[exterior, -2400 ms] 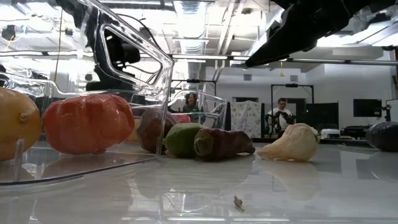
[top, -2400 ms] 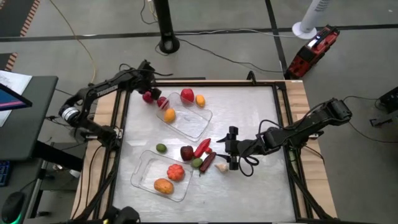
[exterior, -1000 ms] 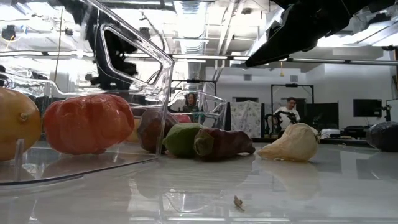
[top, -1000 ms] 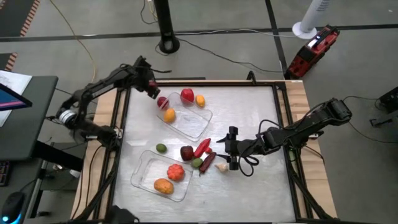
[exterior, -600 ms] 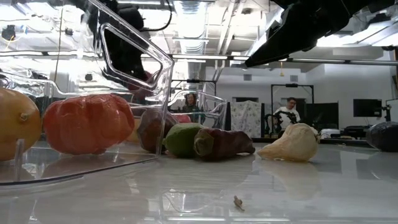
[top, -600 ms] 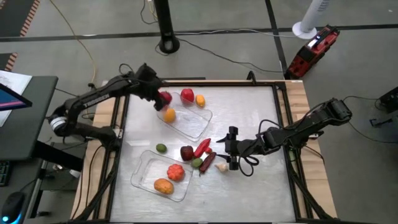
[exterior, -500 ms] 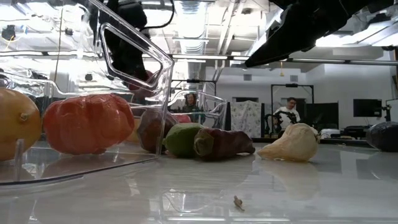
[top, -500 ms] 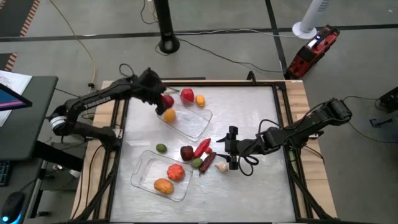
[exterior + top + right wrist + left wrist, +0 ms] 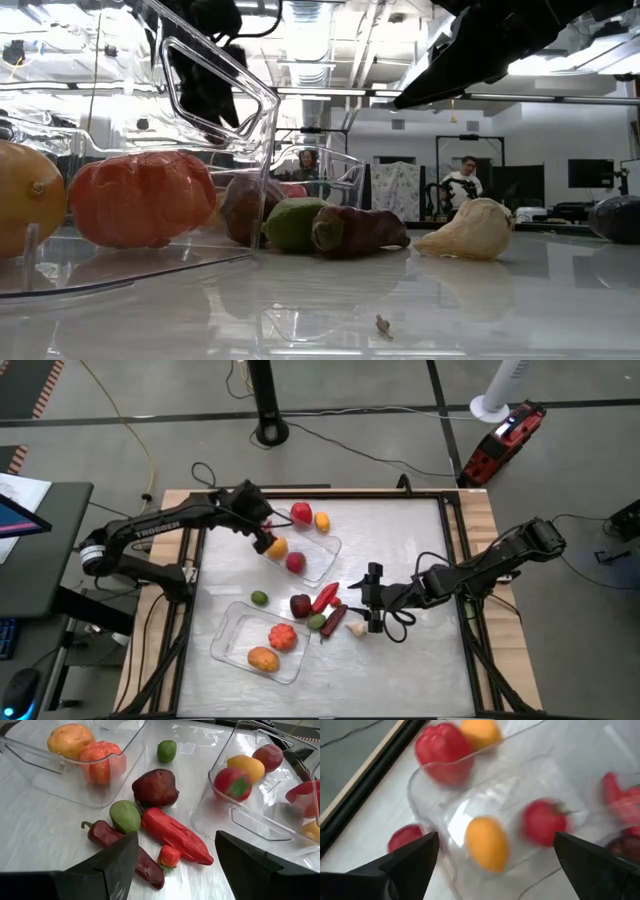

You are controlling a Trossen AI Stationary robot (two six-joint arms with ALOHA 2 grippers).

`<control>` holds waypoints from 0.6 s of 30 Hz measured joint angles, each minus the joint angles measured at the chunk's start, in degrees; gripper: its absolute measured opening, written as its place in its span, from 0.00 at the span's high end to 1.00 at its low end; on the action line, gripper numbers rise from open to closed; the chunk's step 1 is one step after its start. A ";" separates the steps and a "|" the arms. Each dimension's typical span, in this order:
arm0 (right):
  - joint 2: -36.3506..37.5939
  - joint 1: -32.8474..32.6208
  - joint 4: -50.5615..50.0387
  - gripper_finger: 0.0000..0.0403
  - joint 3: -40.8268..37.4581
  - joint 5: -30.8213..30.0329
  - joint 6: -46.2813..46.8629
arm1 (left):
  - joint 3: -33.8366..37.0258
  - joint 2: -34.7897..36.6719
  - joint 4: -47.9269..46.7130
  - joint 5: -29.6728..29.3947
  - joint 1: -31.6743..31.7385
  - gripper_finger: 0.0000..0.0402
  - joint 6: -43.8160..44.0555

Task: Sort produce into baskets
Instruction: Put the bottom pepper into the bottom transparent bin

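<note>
Pale marbled tabletop (image 9: pixel 420 560), framed by dark rails on a wooden base, carries two clear shallow plastic trays. Over the far tray (image 9: pixel 318 563) hangs the left gripper (image 9: pixel 262 532), its dark fingers (image 9: pixel 407 862) spread wide and holding nothing; seen past them, a round red fruit with a green stem (image 9: pixel 543 822) and an orange-yellow oval fruit (image 9: pixel 487 843) lie inside that tray, the red one blurred. From above, the same red fruit (image 9: pixel 295 562) sits near the tray's middle, with the orange one (image 9: pixel 277 546) just beside the gripper. Outside the tray's far edge lie a red bell pepper (image 9: pixel 301 513) and a small orange fruit (image 9: pixel 322 520); another dark red round fruit (image 9: pixel 404 836) lies on the table just beside the tray. The near tray (image 9: pixel 232 632) holds a ribbed orange-red pumpkin-like piece (image 9: pixel 282 637) and a yellow-orange potato-like piece (image 9: pixel 263 659). Between the trays lie a small green lime (image 9: pixel 259 598), a dark maroon round fruit (image 9: pixel 155 788), a long red pepper (image 9: pixel 174 835), a green oval fruit (image 9: pixel 125 816), a dark maroon chili (image 9: pixel 126 854), a small strawberry (image 9: pixel 169 856) and a whitish garlic-like bulb (image 9: pixel 468 229). The right gripper (image 9: pixel 374 598) hovers near this cluster with its fingers (image 9: pixel 117 860) parted and empty.
</note>
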State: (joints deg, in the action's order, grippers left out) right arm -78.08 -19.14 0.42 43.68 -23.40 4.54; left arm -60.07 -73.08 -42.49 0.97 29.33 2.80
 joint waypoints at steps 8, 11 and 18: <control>0.00 0.00 -0.04 0.27 0.00 0.88 0.17 | -1.25 0.04 -5.57 -4.87 9.04 0.08 -6.95; 0.00 -0.02 -0.03 0.27 0.00 1.10 0.08 | 0.98 0.07 -6.57 -5.96 12.06 0.10 -13.57; 0.00 0.00 -0.06 0.27 0.00 1.12 -2.07 | 7.65 -1.07 -6.17 -14.44 13.11 0.18 -25.31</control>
State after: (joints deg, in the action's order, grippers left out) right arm -78.08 -19.14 0.36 43.68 -22.28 2.47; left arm -52.42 -74.15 -48.65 -13.47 42.44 -22.51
